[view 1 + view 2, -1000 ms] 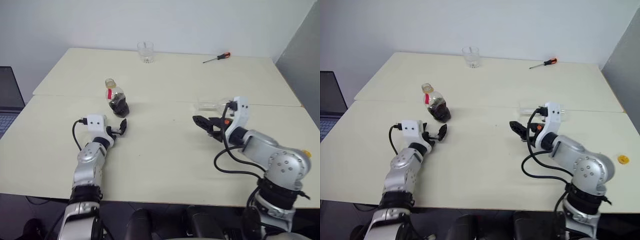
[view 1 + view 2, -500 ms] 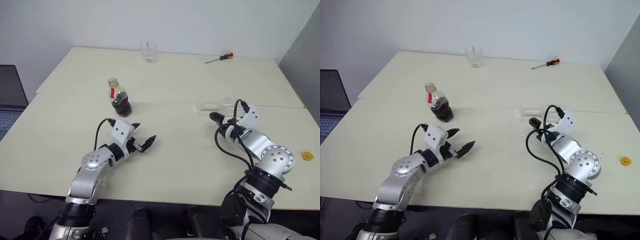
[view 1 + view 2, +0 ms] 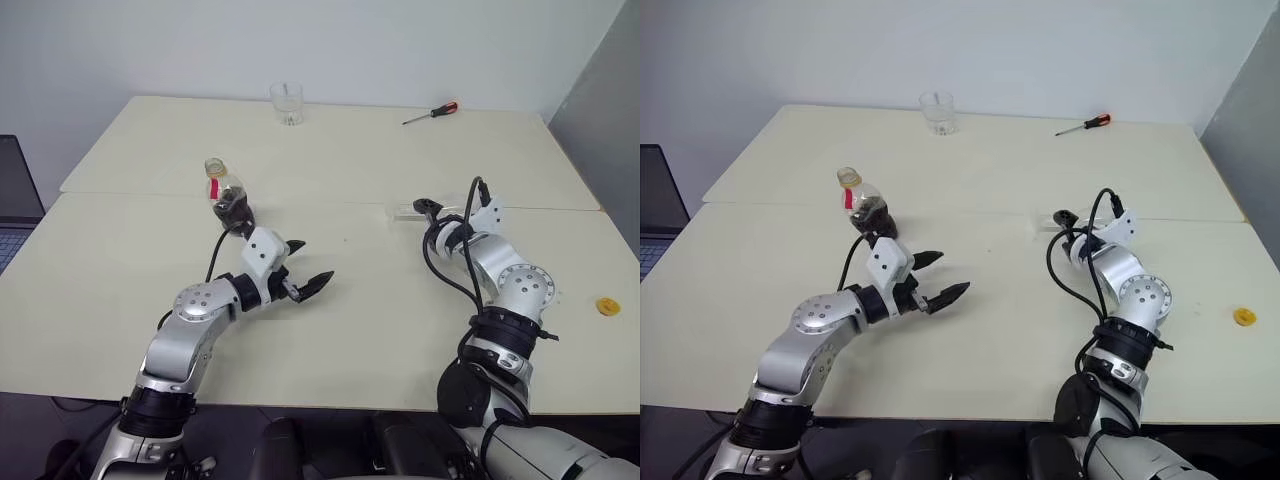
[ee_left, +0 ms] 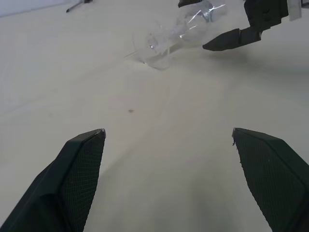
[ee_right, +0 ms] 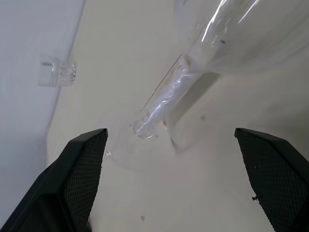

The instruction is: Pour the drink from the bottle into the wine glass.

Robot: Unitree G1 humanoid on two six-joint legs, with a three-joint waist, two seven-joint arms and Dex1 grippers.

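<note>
1. The wine glass (image 4: 169, 36) lies on its side on the right of the table (image 3: 350, 160), stem and round foot pointing left. It is thin clear glass: light, brittle, slippery, apt to roll.
2. Best hold is probably the stem (image 5: 166, 99), gently.
3. The right gripper (image 3: 432, 212), fingers spread wide and empty, sits beside the glass.
4. The left gripper (image 3: 305, 268) is likewise spread and empty, mid-table.
5. The squat plastic bottle (image 3: 226, 195) of dark drink stands upright, far left of it.
</note>
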